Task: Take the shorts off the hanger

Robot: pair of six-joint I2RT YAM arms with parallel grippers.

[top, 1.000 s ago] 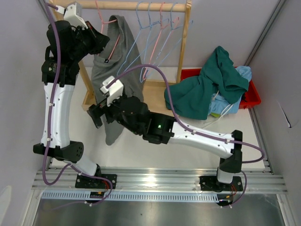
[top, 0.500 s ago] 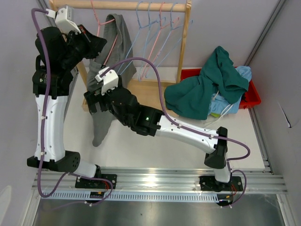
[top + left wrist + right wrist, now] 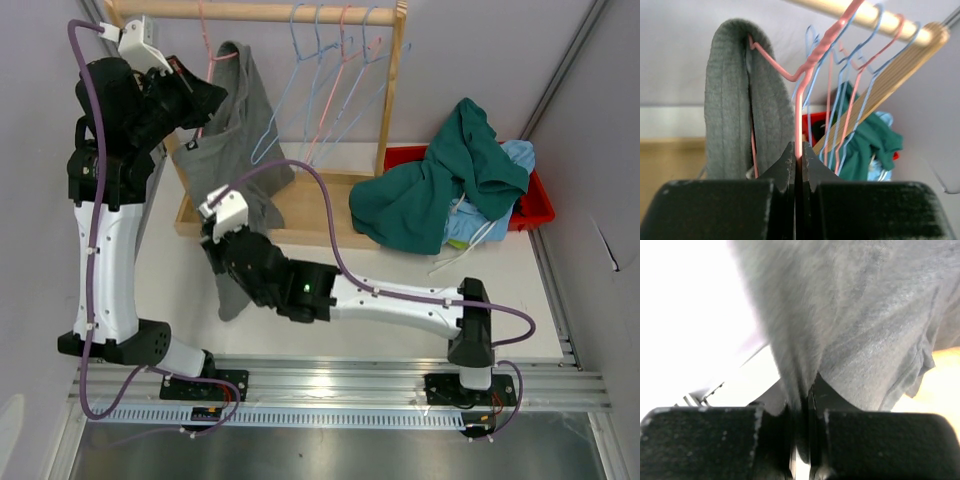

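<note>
Grey shorts (image 3: 243, 130) hang by the waistband over a pink wire hanger (image 3: 213, 52) at the left end of the wooden rack. My left gripper (image 3: 203, 100) is shut on the pink hanger (image 3: 800, 112) just below its twisted neck, with the grey shorts (image 3: 727, 105) draped to the left of the fingers. My right gripper (image 3: 216, 252) is lower down and shut on a fold of one leg of the grey shorts (image 3: 870, 315); the cloth runs down between the right gripper's (image 3: 802, 396) fingers. The leg's end (image 3: 233, 297) hangs below the arm.
Several empty blue and pink hangers (image 3: 330, 70) hang on the rack beside its right post (image 3: 392, 95). A red bin (image 3: 535, 205) at the right holds dark teal shorts (image 3: 435, 195) and light blue shorts (image 3: 480, 228). Grey walls stand close on both sides.
My right gripper has shut on the grey shorts' leg and moved down toward the near edge, drawing the cloth with it. The left arm shifted left with the hanger.
</note>
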